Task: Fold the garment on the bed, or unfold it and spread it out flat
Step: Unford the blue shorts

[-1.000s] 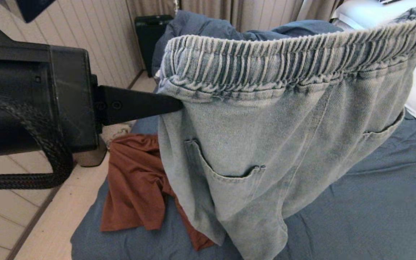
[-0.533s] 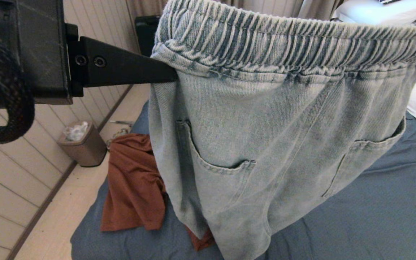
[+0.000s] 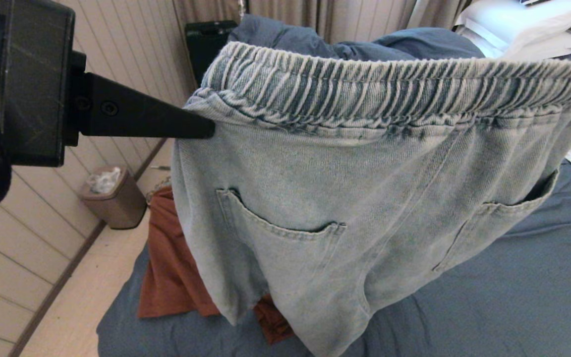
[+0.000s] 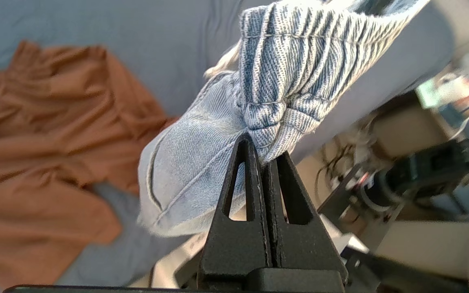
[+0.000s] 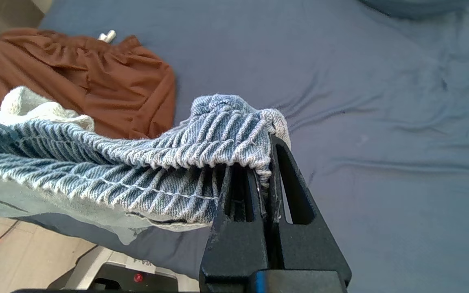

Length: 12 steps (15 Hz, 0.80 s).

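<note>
While both grippers pinch its waistband, the denim garment (image 3: 345, 198) hangs mid-frame over the bed (image 3: 513, 277).
Left gripper (image 3: 208, 130) fingers clamp the upper-left corner; right gripper (image 5: 268, 162) fingers clamp the opposite end.

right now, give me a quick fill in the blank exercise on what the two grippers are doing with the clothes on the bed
1. The left gripper and right gripper are each shut on the elastic ____ of the jeans.
2. The jeans hang in the air above the ____.
3. The garment lying on the sheet behind the jeans is ____ in colour.
4. On the floor by the wall stands a small ____.

Missing words: waistband; bed; rust-brown; bin
</note>
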Available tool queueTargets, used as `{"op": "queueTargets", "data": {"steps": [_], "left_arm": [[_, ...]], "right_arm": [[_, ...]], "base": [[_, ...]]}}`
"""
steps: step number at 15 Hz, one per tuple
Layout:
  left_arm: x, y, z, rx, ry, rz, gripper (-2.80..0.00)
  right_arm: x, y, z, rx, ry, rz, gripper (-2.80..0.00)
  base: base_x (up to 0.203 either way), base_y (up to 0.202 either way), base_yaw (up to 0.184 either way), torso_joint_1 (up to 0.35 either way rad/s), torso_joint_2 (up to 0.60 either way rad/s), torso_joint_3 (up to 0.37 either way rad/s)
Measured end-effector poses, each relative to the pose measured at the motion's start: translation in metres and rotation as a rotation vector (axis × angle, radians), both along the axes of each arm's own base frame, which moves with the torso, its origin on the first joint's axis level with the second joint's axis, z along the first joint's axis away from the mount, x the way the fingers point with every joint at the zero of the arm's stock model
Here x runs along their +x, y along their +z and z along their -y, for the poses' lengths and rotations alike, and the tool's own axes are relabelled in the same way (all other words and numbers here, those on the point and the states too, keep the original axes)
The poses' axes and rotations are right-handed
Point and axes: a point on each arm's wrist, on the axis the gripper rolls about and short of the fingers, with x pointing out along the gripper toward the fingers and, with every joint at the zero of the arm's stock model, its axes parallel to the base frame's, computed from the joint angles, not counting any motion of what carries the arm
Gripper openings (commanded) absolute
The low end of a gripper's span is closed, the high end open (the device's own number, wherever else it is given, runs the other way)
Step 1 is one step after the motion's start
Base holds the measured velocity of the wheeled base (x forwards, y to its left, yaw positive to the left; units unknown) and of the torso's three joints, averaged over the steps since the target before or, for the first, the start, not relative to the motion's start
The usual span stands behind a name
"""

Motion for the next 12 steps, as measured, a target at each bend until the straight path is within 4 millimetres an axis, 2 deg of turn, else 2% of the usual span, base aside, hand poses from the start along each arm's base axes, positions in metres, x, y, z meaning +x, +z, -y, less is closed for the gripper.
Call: {"op": "queueTargets", "data": {"steps": [3, 6, 9, 12], "left_arm": [[0.003, 0.004, 0.003, 0.015, 0.026, 0.001, -2.8], [0.016, 0.004, 0.014, 0.012, 0.052, 0.006, -2.8], [0.032, 0.004, 0.034, -0.004, 0.06, 0.016, -2.8], [0.055, -0.006, 0.06, -0.006, 0.068, 0.012, -2.8]], "right_arm": [[0.008, -0.001, 0.002, -0.022, -0.057, -0.007, -2.8], [0.027, -0.003, -0.004, -0.034, -0.095, -0.015, -2.8], [0.054, -0.006, -0.016, -0.033, -0.106, -0.011, -2.8], [0.076, -0.009, -0.029, -0.012, -0.074, -0.013, -2.8]], "base": [[0.0, 0.0, 0.0, 0.0, 0.0, 0.0], [0.0, 0.0, 0.0, 0.0, 0.0, 0.0], [0.0, 0.0, 0.0, 0.0, 0.0, 0.0], [0.0, 0.0, 0.0, 0.0, 0.0, 0.0]]}}
